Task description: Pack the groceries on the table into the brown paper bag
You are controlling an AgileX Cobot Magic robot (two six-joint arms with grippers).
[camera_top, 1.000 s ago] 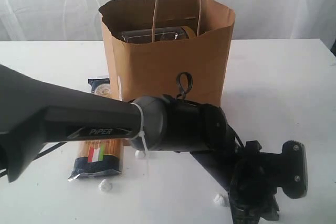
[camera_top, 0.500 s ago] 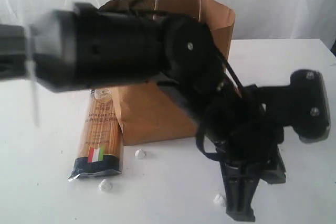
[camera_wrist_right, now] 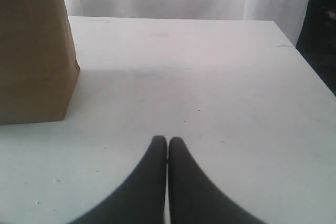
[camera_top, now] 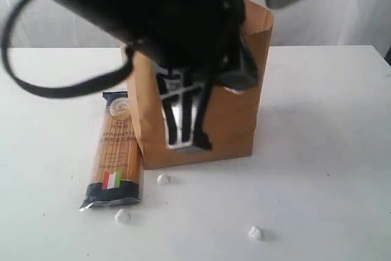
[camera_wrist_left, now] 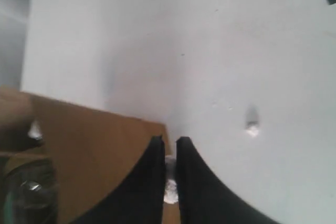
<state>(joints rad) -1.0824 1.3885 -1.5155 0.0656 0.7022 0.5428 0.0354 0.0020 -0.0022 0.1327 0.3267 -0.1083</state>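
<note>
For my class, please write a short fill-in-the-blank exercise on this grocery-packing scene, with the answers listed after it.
The spaghetti packet lies flat on the ____ table. The brown paper bag stands ____ beside it. Scattered on the table are ____ tiny white lumps. The right gripper is ____ and holds nothing.
Missing words: white; upright; three; shut.

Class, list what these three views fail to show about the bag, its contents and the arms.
1. Bag opening and handles: exterior view, hidden behind the blurred left arm.
2. Bag contents: left wrist view shows only part of a jar, blurred and cut off by the picture's edge.
3. Spaghetti packet small print: exterior view, too small to read.
4. Left gripper: slightly open in the left wrist view, but blurred in the exterior view.
</note>
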